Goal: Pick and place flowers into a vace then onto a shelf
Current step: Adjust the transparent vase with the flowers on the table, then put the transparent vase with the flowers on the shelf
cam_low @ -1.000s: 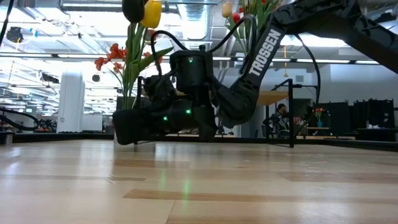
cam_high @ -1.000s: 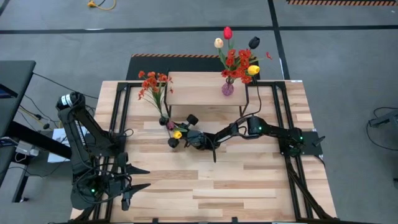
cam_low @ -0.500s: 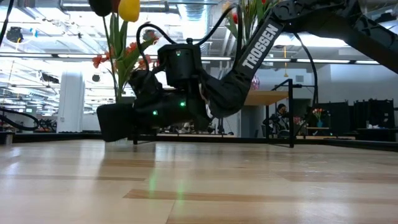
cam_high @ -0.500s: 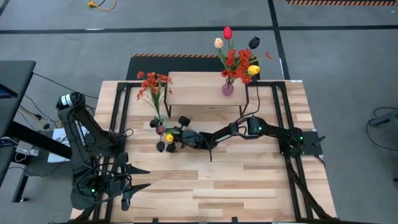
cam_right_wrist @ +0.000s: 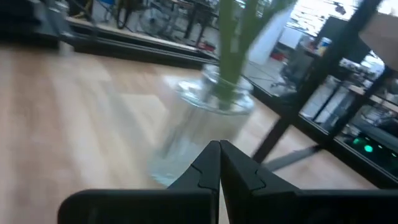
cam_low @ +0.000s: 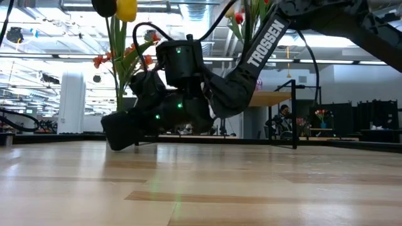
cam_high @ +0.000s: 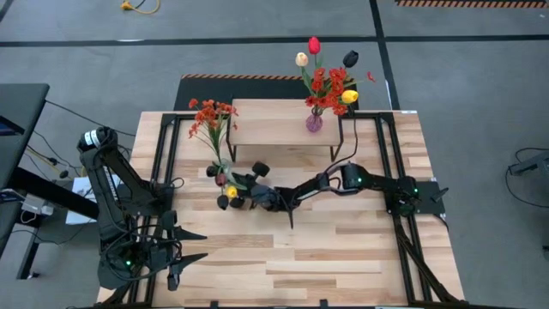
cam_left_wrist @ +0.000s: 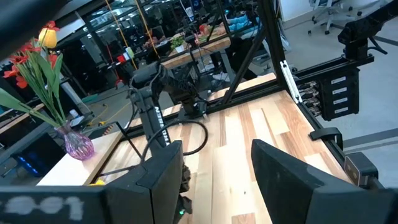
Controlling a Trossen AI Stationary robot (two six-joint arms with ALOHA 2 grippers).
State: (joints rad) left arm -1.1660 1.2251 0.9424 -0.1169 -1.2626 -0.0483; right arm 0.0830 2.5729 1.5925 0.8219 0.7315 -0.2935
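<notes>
One purple vase of flowers stands on the shelf; the second bunch, beside it, remains. Right gripper is pressed together; left gripper is spread.

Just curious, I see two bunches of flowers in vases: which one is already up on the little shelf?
The bunch in the purple vase, standing on the shelf near its right end. The other, in a clear vase, stands on the table beside the right tool.

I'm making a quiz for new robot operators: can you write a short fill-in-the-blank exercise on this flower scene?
1. The purple vase with flowers stands on the ____.
2. The right gripper has its fingers ____.
3. The clear glass vase in front of the right gripper holds ____ stems.
4. The left gripper waits with its fingers ____.

Missing words: shelf; shut; green; open
</notes>
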